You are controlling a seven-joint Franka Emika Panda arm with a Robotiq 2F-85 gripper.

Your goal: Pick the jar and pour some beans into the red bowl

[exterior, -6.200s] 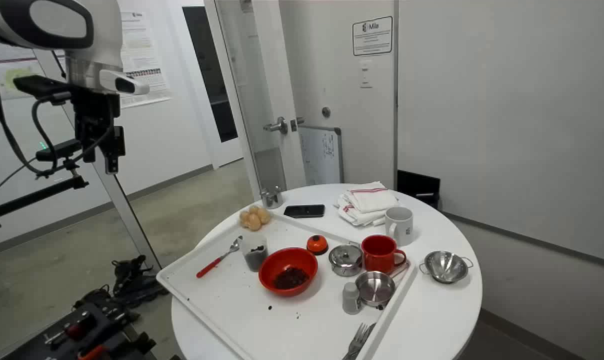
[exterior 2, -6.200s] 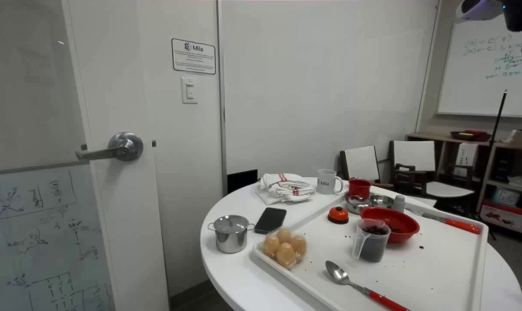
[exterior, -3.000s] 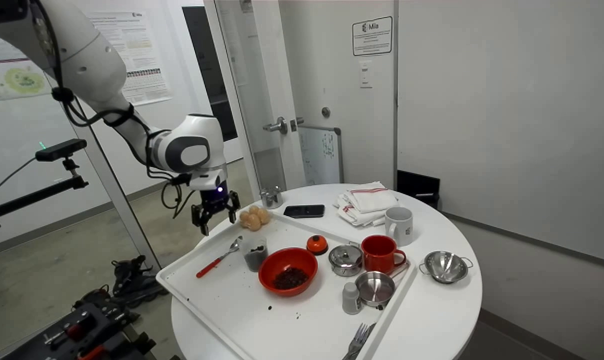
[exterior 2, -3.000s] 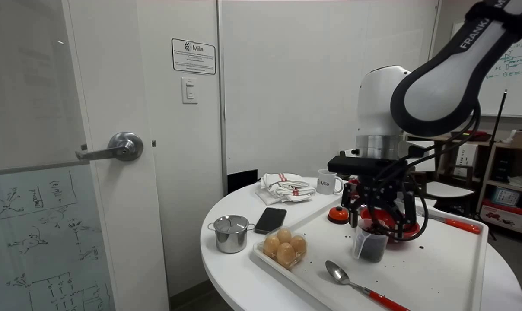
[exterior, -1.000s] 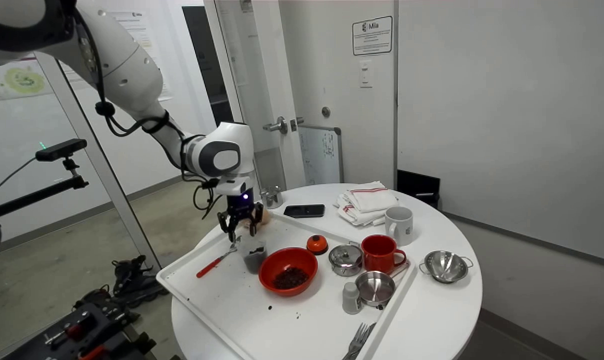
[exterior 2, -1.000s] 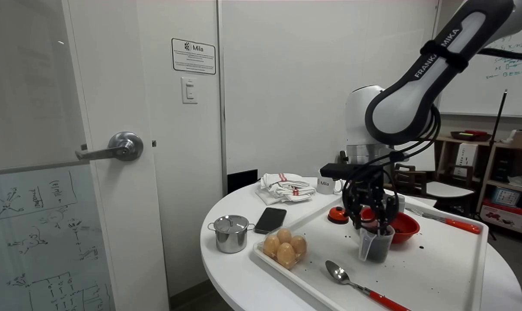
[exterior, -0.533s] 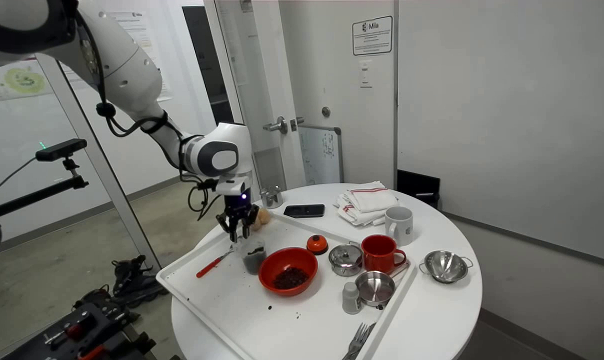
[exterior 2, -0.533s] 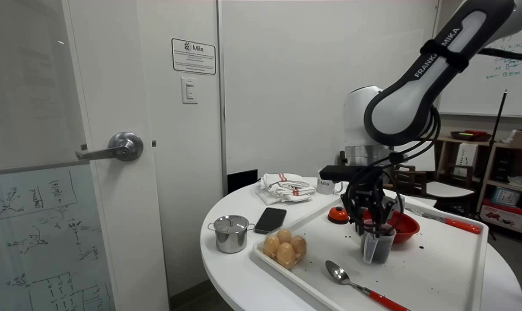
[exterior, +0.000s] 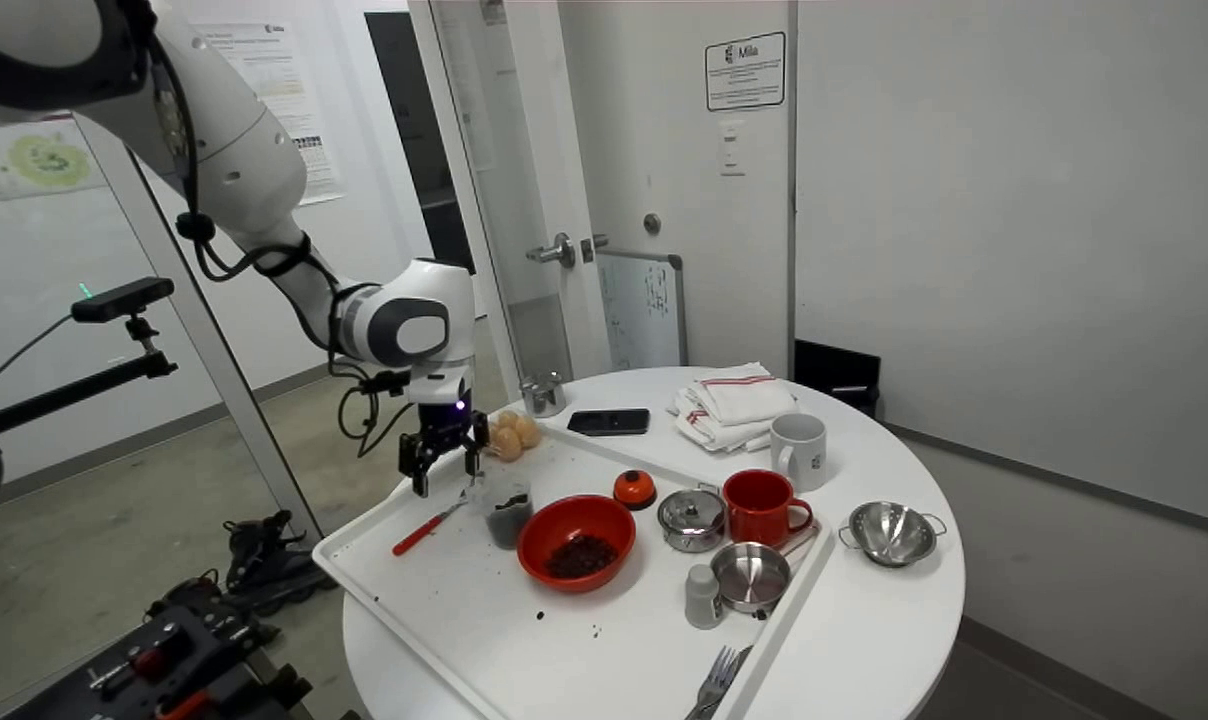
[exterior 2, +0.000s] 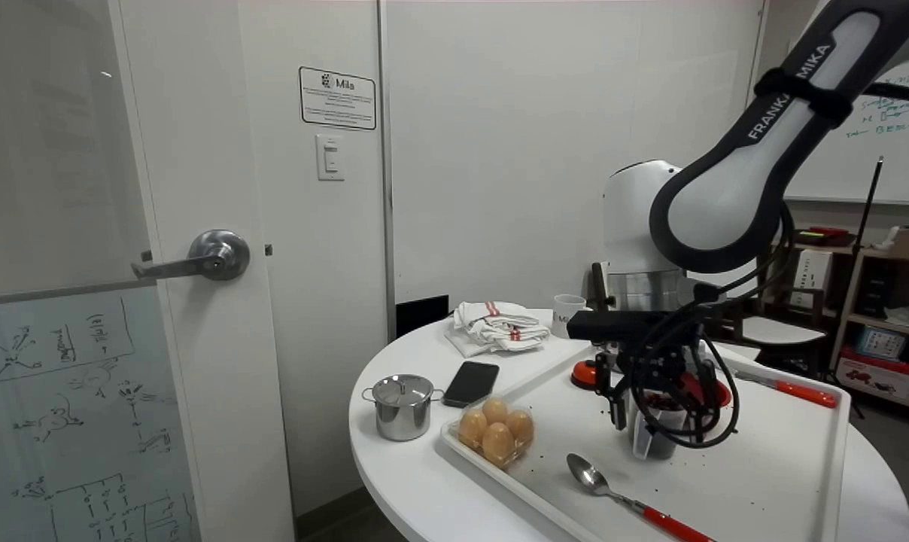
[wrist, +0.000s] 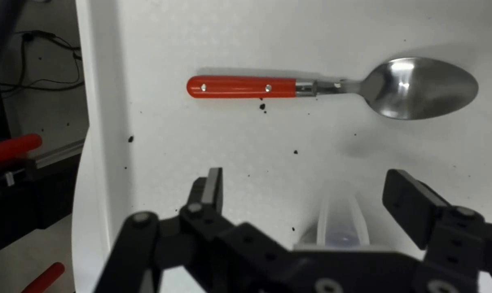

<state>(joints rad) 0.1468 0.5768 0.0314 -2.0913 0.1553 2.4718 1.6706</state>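
Note:
The jar [exterior: 509, 518] is a clear plastic cup with dark beans and stands upright on the white tray. In an exterior view the jar [exterior 2: 667, 420] is partly behind my gripper and cables. The red bowl [exterior: 607, 520] stands close beside it and holds some dark beans; it also shows behind my arm [exterior 2: 722, 394]. My gripper [exterior: 447, 481] points down, open and empty, above the tray near the jar. In the wrist view its spread fingers [wrist: 303, 179] show, with the jar's clear handle [wrist: 343, 234] between and below them; the rest of the jar is hidden by the gripper.
A red-handled spoon [wrist: 242, 86] lies near the gripper. Wrapped eggs [exterior 2: 497, 429] sit at the tray's corner. An orange-and-black knob [exterior: 634, 489], lidded pot [exterior: 692, 520], red mug [exterior: 759, 508], small pan [exterior: 751, 577] and grey shaker [exterior: 703, 597] stand beyond the bowl.
My gripper came in over the tray, and the jar shifted and turned slightly. In the last half second the fingers spread wider and the gripper moved back from the jar, away from the bowl.

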